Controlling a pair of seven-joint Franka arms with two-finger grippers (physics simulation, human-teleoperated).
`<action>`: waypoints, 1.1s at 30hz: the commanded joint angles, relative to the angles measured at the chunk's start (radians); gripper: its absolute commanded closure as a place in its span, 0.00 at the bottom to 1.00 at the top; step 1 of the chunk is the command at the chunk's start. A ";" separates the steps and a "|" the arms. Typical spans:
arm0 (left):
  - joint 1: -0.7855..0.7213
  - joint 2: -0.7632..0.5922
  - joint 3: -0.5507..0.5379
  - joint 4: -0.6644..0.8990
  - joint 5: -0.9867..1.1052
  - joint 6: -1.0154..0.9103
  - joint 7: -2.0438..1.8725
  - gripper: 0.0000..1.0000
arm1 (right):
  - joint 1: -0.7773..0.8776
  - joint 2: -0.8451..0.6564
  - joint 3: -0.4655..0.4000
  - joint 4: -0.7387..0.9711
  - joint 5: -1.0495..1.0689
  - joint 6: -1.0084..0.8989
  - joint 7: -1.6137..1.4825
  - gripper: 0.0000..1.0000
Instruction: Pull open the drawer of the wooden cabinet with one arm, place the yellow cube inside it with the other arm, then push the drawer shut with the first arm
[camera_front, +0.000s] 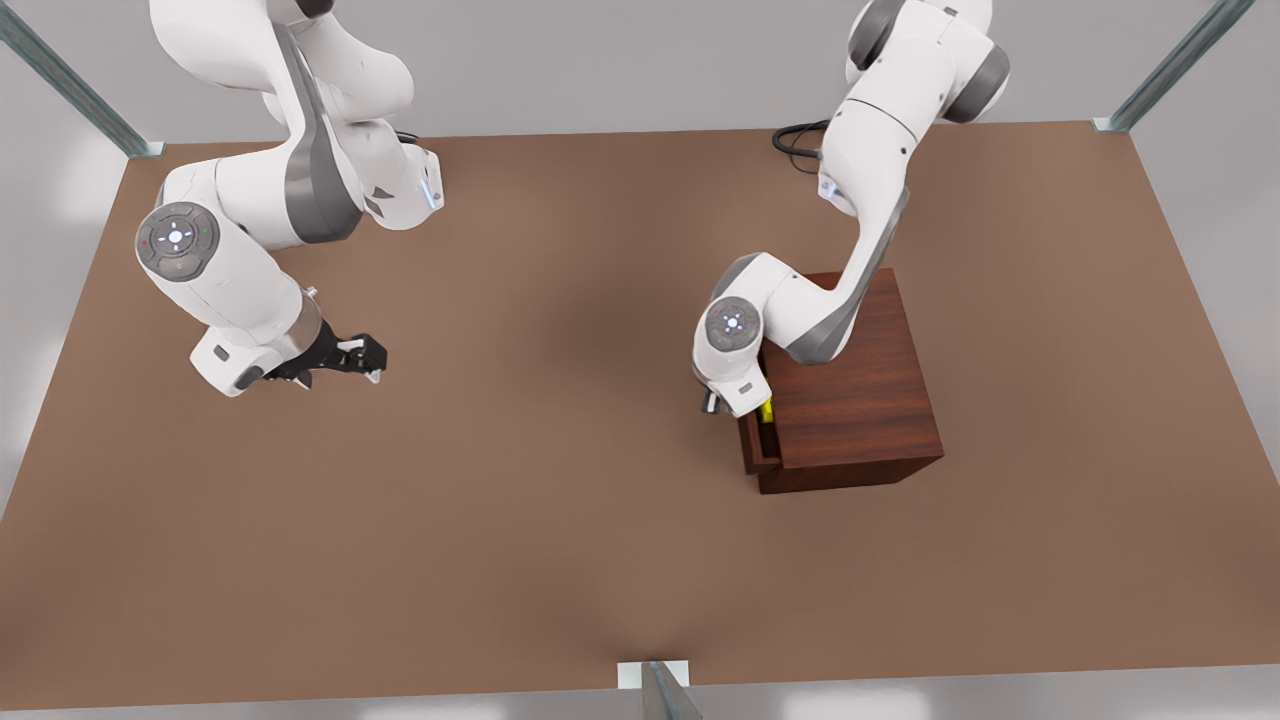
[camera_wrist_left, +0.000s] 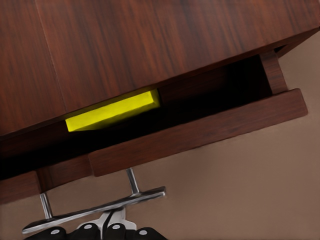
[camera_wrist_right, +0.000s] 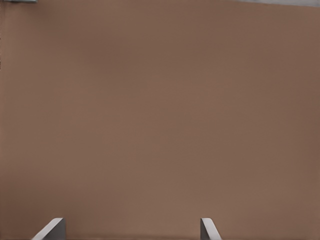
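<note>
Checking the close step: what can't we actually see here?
- Yellow cube: left wrist view, mostly under the cabinet top; a sliver in the front view behind the arm.
- Left hand: cut off at the frame edge by the drawer handle; grip unclear.
- Right hand: fingertips alone show, open, over bare table.

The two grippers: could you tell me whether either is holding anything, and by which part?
The left gripper holds nothing, its closed fingertips against the drawer's silver bar handle; the right gripper is open, holding nothing.

The brown flat tabletop (camera_front: 560, 520) is seen from high in front; the dark reddish-brown wooden cabinet (camera_front: 850, 390) – shared – is viewed close by the left wrist.
</note>
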 joint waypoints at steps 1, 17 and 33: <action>0.013 -0.005 0.000 -0.002 0.000 -0.022 0.130 0.79 | 0.001 -0.001 0.003 0.001 0.001 0.000 -0.091 0.00; 0.056 -0.038 -0.003 -0.035 -0.008 -0.035 0.203 0.79 | 0.001 -0.001 0.005 0.001 0.003 0.000 -0.091 0.00; 0.358 -0.327 0.112 0.306 0.000 -0.558 2.093 0.00 | -0.005 0.008 0.020 0.050 -0.007 -0.023 -0.094 0.00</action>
